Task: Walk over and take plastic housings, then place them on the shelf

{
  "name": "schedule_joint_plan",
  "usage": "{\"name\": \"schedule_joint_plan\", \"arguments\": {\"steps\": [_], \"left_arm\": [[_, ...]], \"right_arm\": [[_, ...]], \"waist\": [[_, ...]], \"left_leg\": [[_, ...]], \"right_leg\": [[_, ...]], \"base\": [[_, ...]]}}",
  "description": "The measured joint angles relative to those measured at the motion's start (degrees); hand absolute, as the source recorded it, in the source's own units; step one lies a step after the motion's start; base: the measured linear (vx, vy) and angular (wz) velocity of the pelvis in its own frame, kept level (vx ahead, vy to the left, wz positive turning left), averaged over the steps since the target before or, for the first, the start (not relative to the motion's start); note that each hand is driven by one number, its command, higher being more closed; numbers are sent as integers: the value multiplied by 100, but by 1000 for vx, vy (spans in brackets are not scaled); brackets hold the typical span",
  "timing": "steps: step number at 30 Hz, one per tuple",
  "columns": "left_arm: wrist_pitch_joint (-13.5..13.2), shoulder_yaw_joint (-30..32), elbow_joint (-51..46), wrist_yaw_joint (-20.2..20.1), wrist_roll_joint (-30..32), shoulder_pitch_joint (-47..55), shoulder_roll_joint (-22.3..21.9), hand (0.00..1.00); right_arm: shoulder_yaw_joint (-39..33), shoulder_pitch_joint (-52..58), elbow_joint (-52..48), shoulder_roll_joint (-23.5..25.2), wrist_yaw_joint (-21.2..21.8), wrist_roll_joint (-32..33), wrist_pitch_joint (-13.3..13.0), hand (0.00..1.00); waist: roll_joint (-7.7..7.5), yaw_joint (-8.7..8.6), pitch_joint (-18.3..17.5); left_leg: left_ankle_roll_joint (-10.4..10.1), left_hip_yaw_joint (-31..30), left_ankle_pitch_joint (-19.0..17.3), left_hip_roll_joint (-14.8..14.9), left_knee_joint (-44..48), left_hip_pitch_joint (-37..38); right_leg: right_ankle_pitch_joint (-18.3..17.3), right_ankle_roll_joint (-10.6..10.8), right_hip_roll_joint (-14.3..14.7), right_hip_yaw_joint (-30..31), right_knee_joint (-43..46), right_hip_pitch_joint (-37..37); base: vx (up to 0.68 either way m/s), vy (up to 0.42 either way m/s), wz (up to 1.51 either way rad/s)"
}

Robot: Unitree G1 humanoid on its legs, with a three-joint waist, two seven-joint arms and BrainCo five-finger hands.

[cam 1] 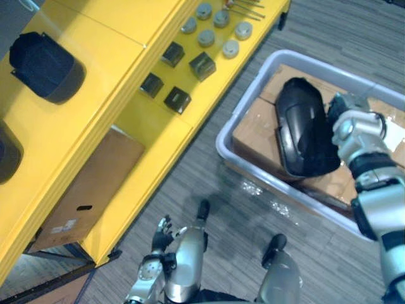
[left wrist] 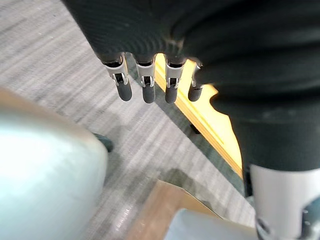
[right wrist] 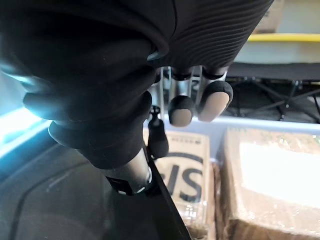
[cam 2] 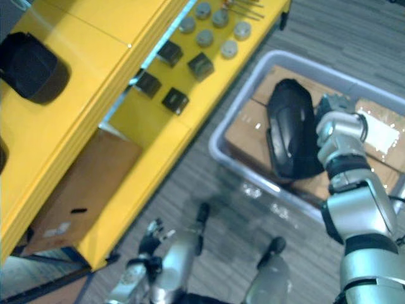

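The yellow shelf [cam 1: 95, 57] carries 2 dark housings [cam 1: 44, 66]. Beside it, a grey bin [cam 1: 228, 149] holds cardboard boxes [cam 1: 253, 130] with 1 black housing [cam 1: 304, 130] on top. The right hand [cam 1: 354, 130] curls its fingers on the rim. The left hand [cam 1: 161, 237] hangs low and empty, fingers relaxed.

The black glossy plastic housing [cam 1: 304, 126] in the pale grey plastic bin [cam 1: 221, 147] had its right edge covered by the right hand [cam 1: 352, 125], and that hand clasped it. The brown cardboard boxes [cam 1: 256, 130] under this housing were partly hidden by it, and the bin itself was cut off by the right edge of the head views. On the yellow shelf [cam 1: 95, 38], a second dark housing [cam 1: 7, 152] was cut off by the left edge. A flat brown cardboard box [cam 1: 88, 190] lay half hidden under the shelf. The thin metal rods [cam 1: 243, 7] at the top edge were too small to identify.
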Motion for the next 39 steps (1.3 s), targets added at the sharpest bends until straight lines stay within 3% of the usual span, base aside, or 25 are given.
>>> {"name": "schedule_joint_plan", "arguments": {"steps": [3, 6, 9, 14, 17, 21, 26, 35, 39], "left_arm": [[57, -124, -1397, 1, 32, -384, 3, 0], [230, -228, -1941, 1, 222, -1040, -2, 0], [526, -400, -2023, 115, 239, -1867, -9, 0], [890, -414, -1799, 219, 237, -2787, -14, 0], [1289, -397, -1440, 341, 226, -3302, -15, 0], [2225, -393, -729, 375, 167, -3754, -3, 0], [2712, -388, 120, 517, -115, -4257, -10, 0], [2638, -100, 811, 1002, -534, -4907, -79, 0], [2344, -10, 893, 1128, -749, -4918, -247, 0]], "right_arm": [[-1, 117, -239, 8, -284, 37, -68, 100], [-69, 119, -243, 104, -690, 204, -98, 100], [-358, 101, -266, 349, -1144, 338, -92, 100], [-638, -64, -378, 700, -1454, 663, -88, 100], [-661, -262, -410, 840, -1457, 665, -89, 100], [-660, -401, -425, 914, -1457, 665, -88, 100], [-656, -638, -428, 982, -1533, 676, -100, 100], [-650, -740, -609, 1182, -2199, 671, -511, 100], [-628, -803, -617, 1208, -2472, 675, -628, 100]], "waist": [[0, -78, 0], [1, -150, -1], [2, -250, -3], [3, -389, -5], [4, -445, -6], [5, -566, -6], [7, -651, -7], [10, -805, -9], [10, -819, -9]], "left_leg": [[-1, 15, 2, 0, 1, -2], [-2, 72, 3, 3, -3, -4], [0, 194, 15, 35, -47, -17], [-1, 381, 15, 89, -64, -31], [-1, 517, 15, 131, -68, -31], [-10, 573, 20, 171, -70, -37], [-29, 656, 49, 178, -67, -176], [-29, 814, 49, 187, -51, -176], [-32, 808, 46, 229, -26, -204]], "right_leg": [[28, 2, 1, 18, -29, -1], [76, 15, 18, 112, -68, -39], [182, 11, 95, 209, -194, -115], [274, -5, 161, 424, -233, -292], [307, -26, 207, 551, -234, -404], [333, -48, 253, 616, -234, -467], [398, -70, 304, 755, -225, -701], [415, -71, 321, 947, -163, -852], [423, -83, 369, 952, -163, -870]], "base": [[0, 0, 0], [-18, -2, -11], [-16, -15, -19], [-8, -11, -21], [-16, -19, -23], [-14, -16, -9], [-18, -10, -11], [-2, -7, -8], [0, 0, 0]]}}
